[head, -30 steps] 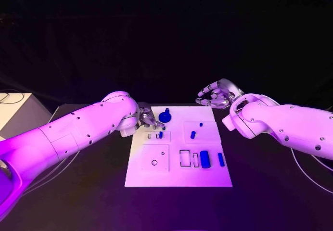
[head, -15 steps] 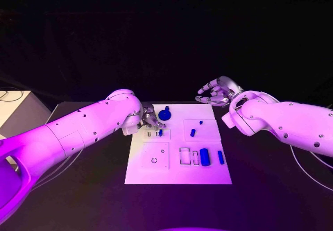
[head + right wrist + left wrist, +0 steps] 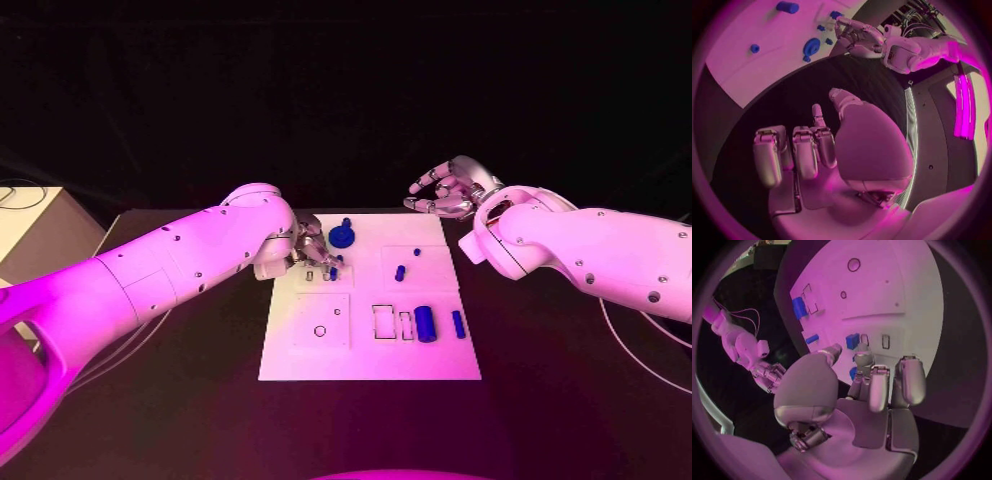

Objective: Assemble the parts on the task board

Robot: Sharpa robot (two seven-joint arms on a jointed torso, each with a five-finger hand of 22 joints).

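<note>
Sitting mid-table, the flat white rectangular task board carries the small blue plastic parts: a round blue knob-like part near the far edge, a short blue peg right of centre, and a fat blue cylinder lying beside a slim blue bar on the near right. Left hand is over the board's far left corner, fingers pointing down at a small blue block beside an empty rectangular slot; can't tell whether the fingertips touch it or grip anything. Right hand hovers off the board's far right corner above the black table, fingers loosely curled and apart, holding nothing.
</note>
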